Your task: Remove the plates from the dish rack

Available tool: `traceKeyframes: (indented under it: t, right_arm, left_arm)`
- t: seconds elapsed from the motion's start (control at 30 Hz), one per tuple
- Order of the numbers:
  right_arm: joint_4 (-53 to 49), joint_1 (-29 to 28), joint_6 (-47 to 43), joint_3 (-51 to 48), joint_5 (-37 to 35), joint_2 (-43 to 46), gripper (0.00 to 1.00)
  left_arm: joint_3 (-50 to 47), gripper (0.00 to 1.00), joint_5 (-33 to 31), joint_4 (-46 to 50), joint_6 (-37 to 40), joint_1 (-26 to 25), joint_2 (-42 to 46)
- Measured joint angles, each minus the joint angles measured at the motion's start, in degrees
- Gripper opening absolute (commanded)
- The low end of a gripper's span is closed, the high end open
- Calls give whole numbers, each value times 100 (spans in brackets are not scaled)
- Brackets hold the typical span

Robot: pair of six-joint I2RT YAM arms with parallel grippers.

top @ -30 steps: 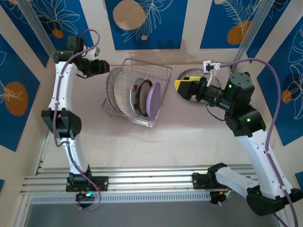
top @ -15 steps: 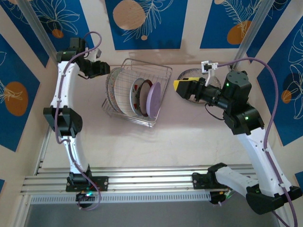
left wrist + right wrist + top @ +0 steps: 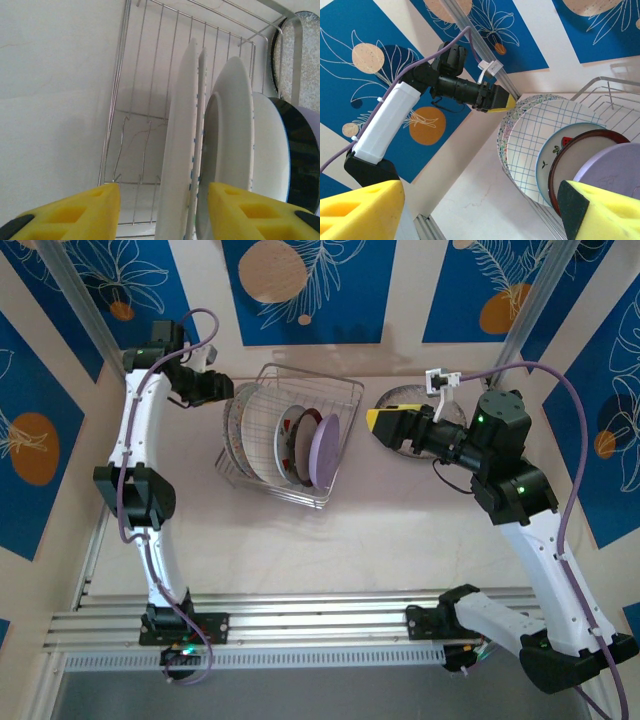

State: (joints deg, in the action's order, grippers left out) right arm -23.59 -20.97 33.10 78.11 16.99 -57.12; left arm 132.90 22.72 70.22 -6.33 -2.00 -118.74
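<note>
Looking outward from your near edge: the rail [image 3: 300, 625] carries both arm bases, then comes the pale table [image 3: 330, 540], then the dish rack [image 3: 345, 390] at mid-table, turned a little askew. From above, the plates [image 3: 290, 440] stand on edge in it in a packed row, with the lilac plate [image 3: 323, 450] at the right end and the biggest ones at the left.

Your right wrist camera gives you their faces, which the overhead squeezes thin. The lilac one is nearest, with a dark-rimmed plate [image 3: 580, 160] behind it. Next come the small strawberry plate [image 3: 551, 156], the grid-lined plate [image 3: 535, 145] and a speckled-rimmed plate [image 3: 506, 131] at the far end.

The right gripper [image 3: 378, 423] hovers just right of the rack, its yellow pads [image 3: 360, 210] spread wide with nothing between them. Under it the overhead picks up a speckled plate [image 3: 400, 400] lying on the table (the left wrist camera catches it too, beyond the rack's far corner).

The left gripper [image 3: 222, 390] sits at the rack's left side, toward the back. Its own camera gives you the detail: yellow fingers [image 3: 75, 215] apart, with the edges of the two biggest plates lined up in the gap. Whether a finger touches them, you can't tell.

Blue patterned panels [image 3: 300, 290] close off the back.
</note>
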Motion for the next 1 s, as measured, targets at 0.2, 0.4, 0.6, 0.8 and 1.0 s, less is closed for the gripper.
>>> traceKeyframes:
  t: [0.2, 0.4, 0.6, 0.8, 1.0]
  right_arm:
    - [11, 0, 63, -13, -2, 0, 81]
    - [44, -2, 140, -37, -2, 0, 81]
    - [85, -2, 221, -133, -2, -2, 81]
    - [170, -2, 295, -160, 0, -4, 81]
    - [173, -4, 345, -208, 0, -7, 81]
  left_arm:
    - [0, 48, -138, 90, 85, -28, 0]
    - [0, 47, -297, 142, 111, -94, -2]
    - [0, 43, -509, 221, 223, -192, -2]
    - [0, 42, -540, 227, 243, -205, -2]
    - [-81, 43, -535, 166, 245, -221, 15]
